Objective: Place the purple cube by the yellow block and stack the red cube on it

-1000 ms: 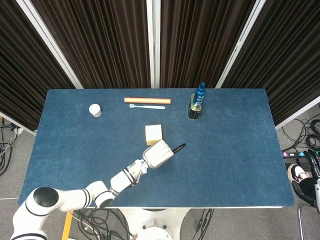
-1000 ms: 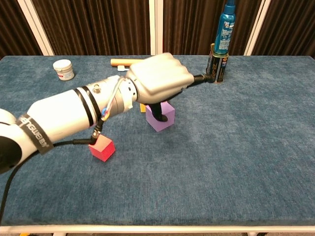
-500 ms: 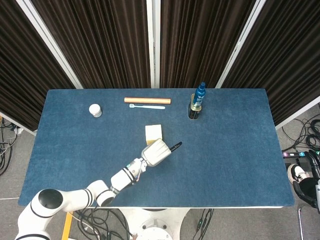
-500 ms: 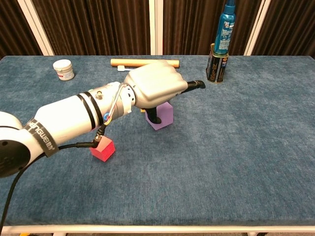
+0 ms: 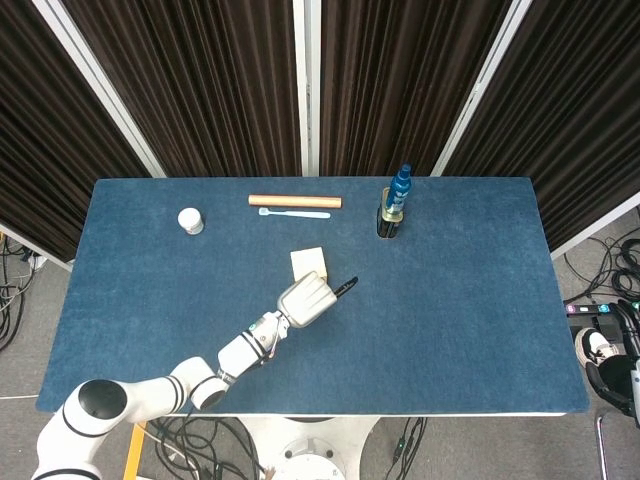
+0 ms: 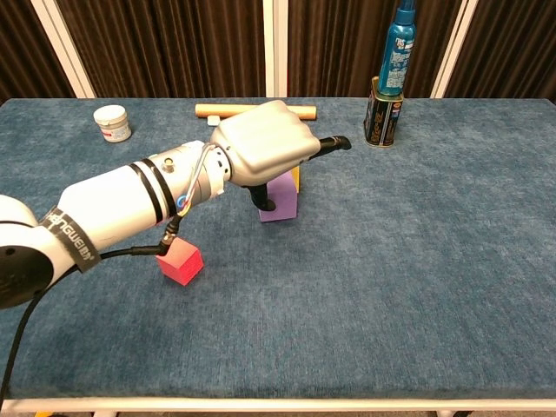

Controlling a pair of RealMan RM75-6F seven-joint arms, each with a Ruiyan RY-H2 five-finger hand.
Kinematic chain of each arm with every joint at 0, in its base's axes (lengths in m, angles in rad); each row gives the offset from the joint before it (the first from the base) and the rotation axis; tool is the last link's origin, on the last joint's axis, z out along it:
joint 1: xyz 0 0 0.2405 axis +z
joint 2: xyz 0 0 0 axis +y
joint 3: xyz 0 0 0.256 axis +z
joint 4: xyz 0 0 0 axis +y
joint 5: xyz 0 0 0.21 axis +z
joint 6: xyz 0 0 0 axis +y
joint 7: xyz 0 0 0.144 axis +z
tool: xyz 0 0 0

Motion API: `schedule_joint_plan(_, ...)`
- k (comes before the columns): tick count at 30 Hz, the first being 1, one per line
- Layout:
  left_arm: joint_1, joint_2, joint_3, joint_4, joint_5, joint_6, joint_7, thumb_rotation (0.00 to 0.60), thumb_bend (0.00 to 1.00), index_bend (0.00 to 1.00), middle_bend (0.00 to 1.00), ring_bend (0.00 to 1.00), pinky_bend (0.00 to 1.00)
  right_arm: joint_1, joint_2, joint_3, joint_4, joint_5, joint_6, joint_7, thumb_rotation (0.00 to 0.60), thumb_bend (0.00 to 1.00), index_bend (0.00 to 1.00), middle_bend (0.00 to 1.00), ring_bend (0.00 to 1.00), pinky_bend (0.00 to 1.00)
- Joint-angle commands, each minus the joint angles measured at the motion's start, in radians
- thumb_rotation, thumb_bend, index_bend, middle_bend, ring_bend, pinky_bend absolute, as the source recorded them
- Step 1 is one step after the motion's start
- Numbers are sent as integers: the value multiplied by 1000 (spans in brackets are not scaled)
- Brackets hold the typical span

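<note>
My left hand point(image 6: 261, 155) hangs over the purple cube point(image 6: 281, 203) and pushes it, with one dark-tipped finger pointing off to the right. The cube sits low at the table, right in front of the yellow block point(image 6: 296, 179), of which only a sliver shows behind it. In the head view the left hand point(image 5: 305, 300) hides the purple cube and lies just below the yellow block point(image 5: 308, 260). The red cube point(image 6: 180, 262) rests on the table under my left forearm, apart from the hand. My right hand appears in neither view.
A blue bottle point(image 6: 399, 45) stands in a can point(image 6: 380, 117) at the back right. A wooden rod point(image 5: 295, 201) and a toothbrush point(image 5: 295, 213) lie at the back centre. A white jar point(image 6: 112, 122) sits at the back left.
My left hand has pushed the purple cube away from me and slightly left, up against the yellow block. The red cube has stayed put.
</note>
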Motion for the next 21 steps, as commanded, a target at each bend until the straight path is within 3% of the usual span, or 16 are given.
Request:
schedule_joint_plan(1, 1, -12, -6, 17, -5, 0, -8, 600, 0, 142, 882, 932, 979, -1, -1, -1, -1, -1, 1, -1, 600, 241, 0, 66, 0, 64)
schedule_joint_plan(13, 23, -16, -11, 19, -14, 18, -32, 600, 0, 143, 882, 932, 978, -1, 2, -1, -10, -6, 2, -12, 600, 242, 0, 66, 0, 64)
schedule_joint_plan(18, 52, 54, 1, -95, 14, 72, -46, 600, 0, 143, 881, 932, 975, 0, 3, 0, -13, -12, 4, -12, 600, 242, 0, 66, 0, 64)
schedule_joint_plan(21, 76, 146, 19, -208, 35, 97, -57, 600, 0, 144, 882, 932, 969, 2, 2, -1, -12, -18, 4, -10, 600, 242, 0, 66, 0, 64)
